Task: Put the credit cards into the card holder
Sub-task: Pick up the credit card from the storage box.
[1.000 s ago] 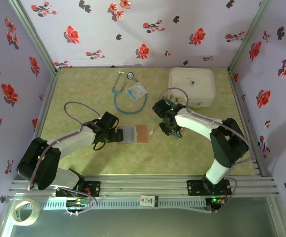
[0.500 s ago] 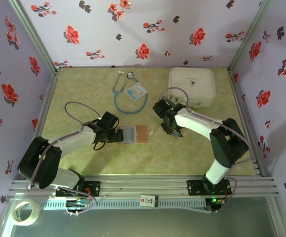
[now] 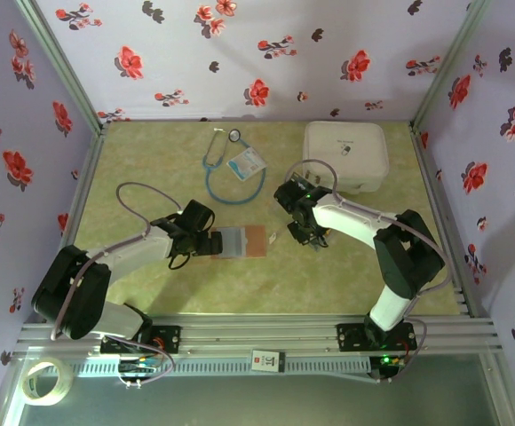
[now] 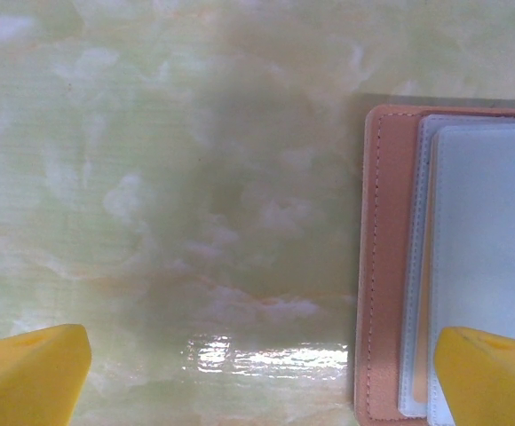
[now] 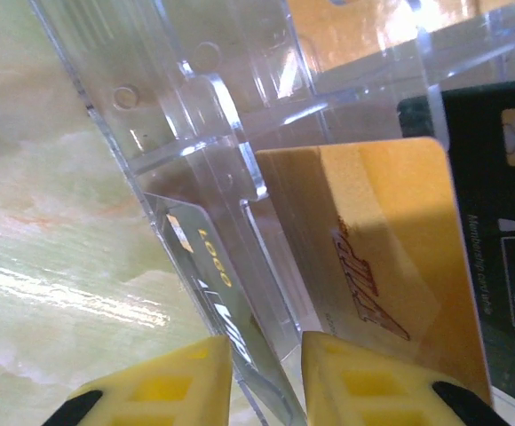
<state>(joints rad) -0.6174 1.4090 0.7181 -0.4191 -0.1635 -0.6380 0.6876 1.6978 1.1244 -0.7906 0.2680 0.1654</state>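
- Two grippers were seen low over the green marbled table (image 3: pixel 151 293); the left gripper (image 3: pixel 209 242) was placed at the left end of the card holder (image 3: pixel 244 240), and the right gripper (image 3: pixel 308 234) was set near the holder's right side, apart from it.
- From the left wrist, the left gripper (image 4: pixel 257 382) was shown spread wide with nothing held; one yellow fingertip (image 4: pixel 28 373) was seen over bare table, the other over the card holder (image 4: pixel 384 266).
- The card holder was laid open and flat on the table; its clear pockets (image 4: pixel 488 222) were turned upward and its stitched tan border was seen along one side.
- From the right wrist, the right gripper (image 5: pixel 266 390) was pointed at the credit cards (image 5: pixel 373 248), which were stood in a clear plastic rack (image 5: pixel 195 115) on the table; a gold card was seen beside a black card (image 5: pixel 497 204).
- A further dark card (image 5: pixel 206 266) with gold letters was seen nearly edge-on behind the rack's clear wall; the right gripper's fingers (image 5: pixel 164 395) were drawn close together on either side of that thin edge; whether card or wall was actually clamped could not be told.
- At the far side of the table, a white case (image 3: pixel 346 155), a stethoscope (image 3: pixel 211 160) and a badge card (image 3: pixel 246 163) were laid, the case close to the right gripper.
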